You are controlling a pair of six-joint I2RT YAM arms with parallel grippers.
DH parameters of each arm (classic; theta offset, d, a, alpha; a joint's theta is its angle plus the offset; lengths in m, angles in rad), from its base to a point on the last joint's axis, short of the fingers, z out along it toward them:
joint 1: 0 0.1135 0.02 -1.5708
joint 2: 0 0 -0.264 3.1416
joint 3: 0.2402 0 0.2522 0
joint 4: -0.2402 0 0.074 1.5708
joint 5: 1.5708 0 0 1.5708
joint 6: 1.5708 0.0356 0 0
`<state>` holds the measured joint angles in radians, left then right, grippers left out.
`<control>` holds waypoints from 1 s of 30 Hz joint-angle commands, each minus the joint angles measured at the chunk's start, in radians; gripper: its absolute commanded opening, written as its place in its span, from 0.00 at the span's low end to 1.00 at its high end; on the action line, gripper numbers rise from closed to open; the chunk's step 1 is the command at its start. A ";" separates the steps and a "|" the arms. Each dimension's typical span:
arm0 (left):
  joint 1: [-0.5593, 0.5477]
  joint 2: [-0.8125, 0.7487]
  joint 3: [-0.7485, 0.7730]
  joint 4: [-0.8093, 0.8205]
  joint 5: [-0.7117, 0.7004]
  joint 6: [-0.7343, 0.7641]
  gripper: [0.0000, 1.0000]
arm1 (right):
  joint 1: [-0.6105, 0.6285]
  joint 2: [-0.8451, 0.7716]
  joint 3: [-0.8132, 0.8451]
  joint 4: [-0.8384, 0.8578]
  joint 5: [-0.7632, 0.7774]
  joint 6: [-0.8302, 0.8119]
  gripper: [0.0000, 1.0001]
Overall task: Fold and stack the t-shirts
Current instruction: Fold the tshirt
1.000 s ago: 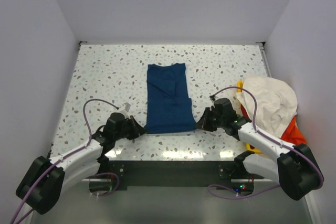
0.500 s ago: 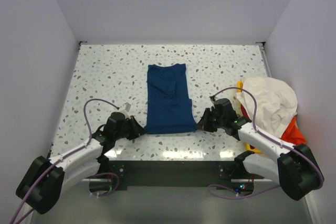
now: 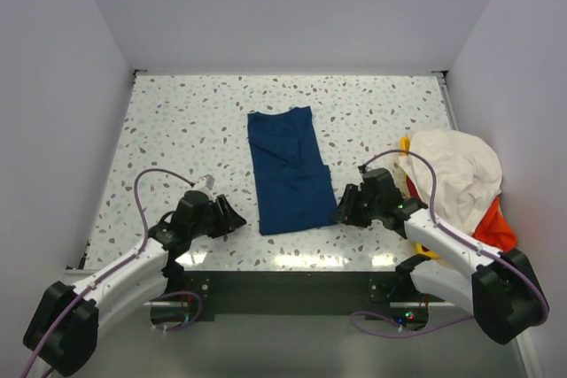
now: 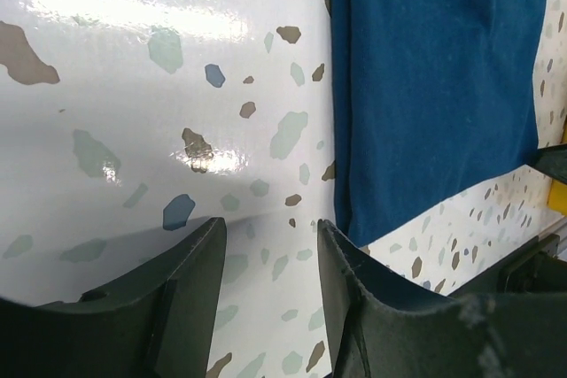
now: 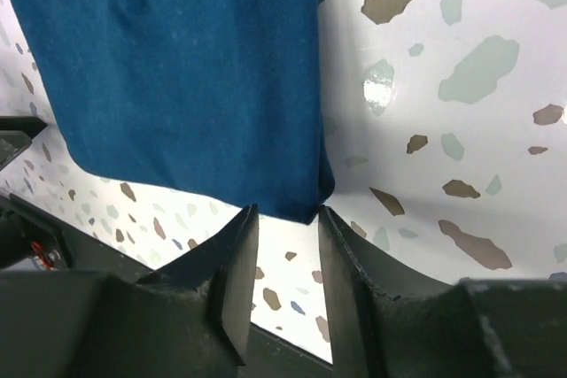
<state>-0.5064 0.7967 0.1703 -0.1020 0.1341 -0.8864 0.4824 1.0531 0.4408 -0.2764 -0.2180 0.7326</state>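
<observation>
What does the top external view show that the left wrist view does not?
Only the top external: the heap of cream-white and orange-red cloth t-shirts at the right. Only the left wrist: the left claw open, with just speckled terrazzo tabletop in its gap. Both: the folded navy blue cloth t-shirt on that tabletop.

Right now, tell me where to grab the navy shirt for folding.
Probably the two near corners of the navy shirt, each pinched from the near side: it lies flat as a long strip running toward the far side.
</observation>
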 commanded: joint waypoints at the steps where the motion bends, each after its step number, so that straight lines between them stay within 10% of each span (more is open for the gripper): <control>1: -0.001 -0.011 0.034 -0.044 -0.021 0.021 0.51 | -0.002 -0.030 0.012 -0.046 0.028 -0.015 0.43; 13: -0.020 -0.048 -0.005 -0.035 0.056 0.027 0.56 | -0.002 -0.146 0.029 -0.216 0.100 -0.021 0.58; 30: -0.248 0.180 -0.041 0.298 -0.010 -0.158 0.54 | -0.002 -0.021 -0.011 0.020 0.074 0.043 0.56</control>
<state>-0.7277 0.9424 0.1413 0.1471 0.1673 -1.0046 0.4824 1.0252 0.4404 -0.3286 -0.1459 0.7471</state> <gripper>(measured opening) 0.541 0.560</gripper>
